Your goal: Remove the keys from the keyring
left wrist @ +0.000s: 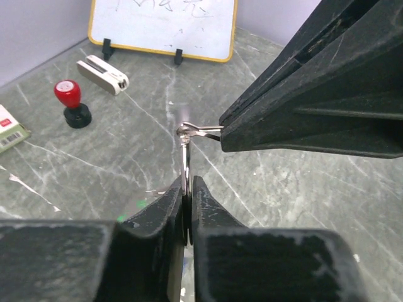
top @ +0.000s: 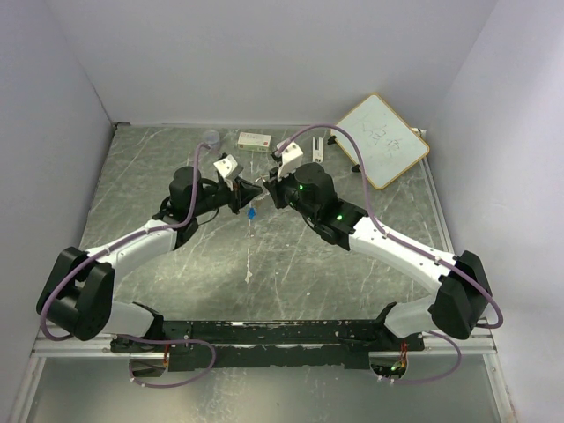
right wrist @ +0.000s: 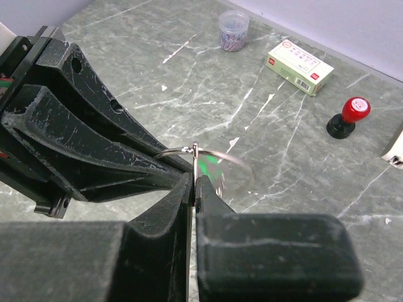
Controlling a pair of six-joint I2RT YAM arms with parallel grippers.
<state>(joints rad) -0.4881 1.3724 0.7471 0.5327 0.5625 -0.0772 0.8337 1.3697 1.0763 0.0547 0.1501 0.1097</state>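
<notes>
While the left fingers (left wrist: 165,211) and right fingers (right wrist: 171,211) both pinch the keyring (left wrist: 185,165) tight, best twist slowly so the blue key (top: 253,212) under the keyring slides off.

L tool (left wrist: 187,187) & R tool (right wrist: 194,184) flank keyring (left wrist: 184,154); whiteboard (top: 382,139) back-R, box (top: 255,139) behind.

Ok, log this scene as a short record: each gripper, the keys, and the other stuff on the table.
left gripper: shut on the thin silver wire keyring
right gripper: shut on the same keyring, facing the left gripper
blue-headed key: hanging below the grippers
green-headed key: blurred green patch by the keyring
other items: red-and-black stamp, yellow-framed whiteboard, small pale box, clear tub of clips
</notes>
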